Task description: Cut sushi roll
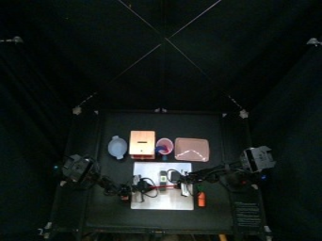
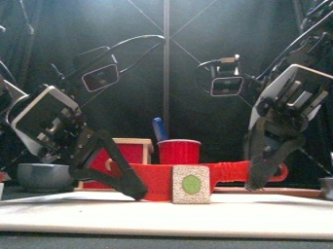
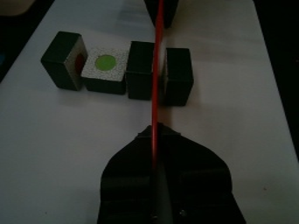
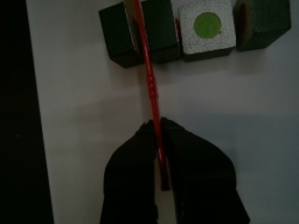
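Four blocks make up the small near-black sushi roll (image 3: 117, 68), lying in a row on the white rectangular board (image 3: 246, 105), which sits on the black table (image 4: 14, 131). One block is turned so its white face with a green dot (image 3: 105, 66) shows. The end block beside it shows part of a white face with a red dot, and the others show only their dark wrap.

The right pincer (image 4: 156, 131) is clamped on a thin red blade (image 4: 146, 70), seen edge-on and running to the gap beside the end block. In the left wrist view a similar red strip (image 3: 156, 87) runs out from the left pincer (image 3: 158, 136) and lies between two blocks. I cannot tell whether that pincer grips it.

The blocks look small, light and rigid, more like moulded toy pieces than food, so they would probably slide or tip under a sideways push rather than squash. The board looks smooth, which would let them slide easily. The flat dark sides of an end block seem the best place to steady the roll, pressing along the row and keeping clear of the seam under the blade. A straight downward press should part them with the least scatter.
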Tool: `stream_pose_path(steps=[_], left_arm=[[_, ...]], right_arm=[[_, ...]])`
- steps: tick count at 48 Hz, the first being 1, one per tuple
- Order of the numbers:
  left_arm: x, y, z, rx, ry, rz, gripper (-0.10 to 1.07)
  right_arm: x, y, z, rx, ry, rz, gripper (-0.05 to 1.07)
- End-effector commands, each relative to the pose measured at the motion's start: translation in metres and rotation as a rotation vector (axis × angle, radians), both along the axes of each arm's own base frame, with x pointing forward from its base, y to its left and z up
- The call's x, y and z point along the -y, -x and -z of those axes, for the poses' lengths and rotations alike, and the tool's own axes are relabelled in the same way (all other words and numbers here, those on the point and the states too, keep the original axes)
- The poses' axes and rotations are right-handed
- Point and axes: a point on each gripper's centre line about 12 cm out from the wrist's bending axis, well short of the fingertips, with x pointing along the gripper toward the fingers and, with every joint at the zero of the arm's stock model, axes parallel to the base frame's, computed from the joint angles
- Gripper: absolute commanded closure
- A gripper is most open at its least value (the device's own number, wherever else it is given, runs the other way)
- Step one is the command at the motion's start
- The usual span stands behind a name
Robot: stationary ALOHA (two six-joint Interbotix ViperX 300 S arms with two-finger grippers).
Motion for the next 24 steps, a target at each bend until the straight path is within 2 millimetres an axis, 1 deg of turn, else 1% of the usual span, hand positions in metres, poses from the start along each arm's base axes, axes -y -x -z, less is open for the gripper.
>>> stream_pose_path(steps=[1, 6, 14, 24], left_arm=[[0.005, 0.003, 0.001, -0.012, 0.011, 0.001, 0.55], [0.010, 0.002, -0.001, -0.004, 0.020, 0.005, 0.55], [0.018, 0.001, -0.009, 0.016, 0.032, 0.020, 0.55], [0.013, 0.002, -0.020, 0.037, 0.045, 0.008, 0.52]], right_arm=[[-0.005, -0.002, -0.002, 0.003, -0.014, 0.001, 0.75], [-0.010, -0.002, -0.005, 0.010, -0.023, -0.004, 0.75], [-0.014, -0.001, -0.015, 0.037, -0.037, -0.007, 0.75], [-0.011, 0.001, -0.031, 0.075, -0.041, -0.009, 0.75]])
